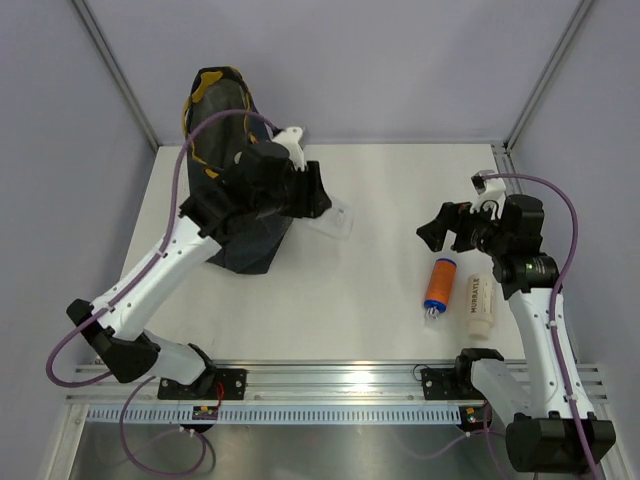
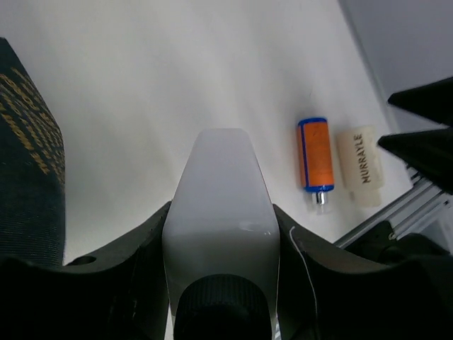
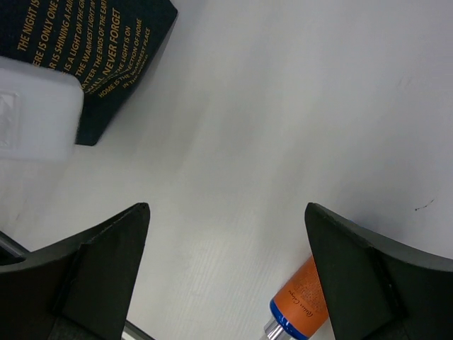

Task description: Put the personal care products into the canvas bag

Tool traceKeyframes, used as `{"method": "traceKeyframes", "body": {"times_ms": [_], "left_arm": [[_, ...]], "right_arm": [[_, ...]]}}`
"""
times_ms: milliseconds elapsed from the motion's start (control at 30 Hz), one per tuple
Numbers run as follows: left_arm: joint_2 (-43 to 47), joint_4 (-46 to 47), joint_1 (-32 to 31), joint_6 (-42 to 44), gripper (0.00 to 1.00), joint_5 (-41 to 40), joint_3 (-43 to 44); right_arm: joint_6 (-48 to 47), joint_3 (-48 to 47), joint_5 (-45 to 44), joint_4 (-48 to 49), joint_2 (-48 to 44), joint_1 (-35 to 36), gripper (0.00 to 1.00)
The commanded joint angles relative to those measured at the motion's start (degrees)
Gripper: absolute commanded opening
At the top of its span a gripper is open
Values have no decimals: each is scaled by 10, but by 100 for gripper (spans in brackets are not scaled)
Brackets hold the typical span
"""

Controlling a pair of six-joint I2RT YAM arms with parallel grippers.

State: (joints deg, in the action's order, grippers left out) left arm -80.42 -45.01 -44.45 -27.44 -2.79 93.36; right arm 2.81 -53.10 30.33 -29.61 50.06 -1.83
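Jaws: left jaws clamped on whitish tube (image 2: 221, 205) beside canvas bag (image 1: 222, 120), near the middle; right jaws wide, near orange bottle (image 1: 439, 286) and cream tube (image 1: 480, 305), lower right.

- left arm (image 1: 150, 275), right arm (image 1: 545, 330): white link shells, black joint housings
- purple cable (image 1: 180, 190) looped along each arm
- left gripper (image 1: 318, 200), right gripper (image 1: 450, 232): matte black, wedge-shaped
- base blocks (image 1: 130, 355): black

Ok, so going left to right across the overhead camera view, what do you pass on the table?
canvas bag → whitish tube, clamped in the left gripper → orange bottle → cream tube. The open right gripper hangs over those last two, so it has no clear place in the order.
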Motion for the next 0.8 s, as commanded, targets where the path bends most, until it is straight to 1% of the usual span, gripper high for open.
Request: {"method": "traceKeyframes", "body": {"times_ms": [0, 33, 67, 100, 133, 200, 233, 433, 467, 500, 567, 600, 767], "left_arm": [[4, 98, 55, 13, 0, 122, 105], [-5, 93, 97, 9, 0, 127, 131], [-13, 86, 119, 5, 0, 132, 159], [-22, 85, 138, 2, 0, 142, 211], [-39, 86, 176, -1, 0, 142, 235], [-53, 101, 211, -12, 0, 139, 289], [-63, 108, 242, -18, 0, 133, 300], [-70, 199, 347, -74, 0, 91, 307], [-73, 206, 356, -75, 0, 84, 308], [-74, 206, 361, -72, 0, 53, 311], [-78, 214, 378, -62, 0, 33, 307], [-82, 213, 379, -54, 0, 8, 308], [-106, 186, 386, 11, 0, -29, 303]], "right_arm": [[-12, -33, 24, 17, 32, -2, 99], [-11, -37, 25, 19, 38, -2, 99], [-9, -40, 25, 20, 42, -2, 100], [-9, -43, 27, 23, 53, -1, 99], [-8, -46, 27, 24, 58, -2, 99], [-7, -49, 27, 27, 74, -2, 99], [-5, -51, 27, 29, 78, -2, 100], [6, -49, 41, 33, 106, -2, 100], [6, -48, 40, 34, 108, -2, 99], [6, -48, 40, 36, 113, -2, 100], [6, -50, 43, 38, 117, -2, 100], [8, -51, 45, 39, 123, -2, 100], [4, -64, 48, 41, 142, -3, 99]]}}
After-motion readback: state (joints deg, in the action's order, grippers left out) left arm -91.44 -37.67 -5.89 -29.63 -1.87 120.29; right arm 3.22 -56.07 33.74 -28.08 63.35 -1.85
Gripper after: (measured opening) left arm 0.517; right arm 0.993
